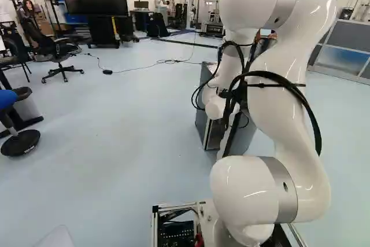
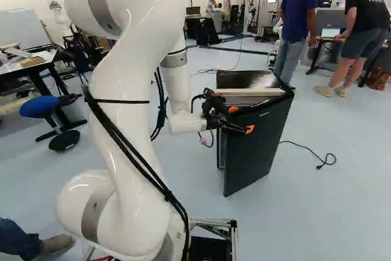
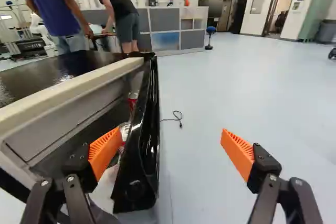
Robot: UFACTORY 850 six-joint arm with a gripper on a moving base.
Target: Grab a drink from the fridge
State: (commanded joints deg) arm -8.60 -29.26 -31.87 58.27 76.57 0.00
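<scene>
- Two drink cans [image 3: 125, 128] in the gap between fridge [image 2: 244, 80] and door [image 2: 255, 148], near the inner face of the latter
- Set ajar: door, top edge level with the pale strip [image 3: 68, 92] or nearly so
- Set wide: gripper [image 2: 241, 119], with the door edge ahead, between both fingers; finger contact with door, cannot tell
- Laid on floor [image 2: 342, 212], beyond the door: black cord [image 2: 305, 148]

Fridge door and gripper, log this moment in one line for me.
fridge door ajar | red cans visible in the opening | gripper open, door edge between its fingers | no drink gripped
</scene>
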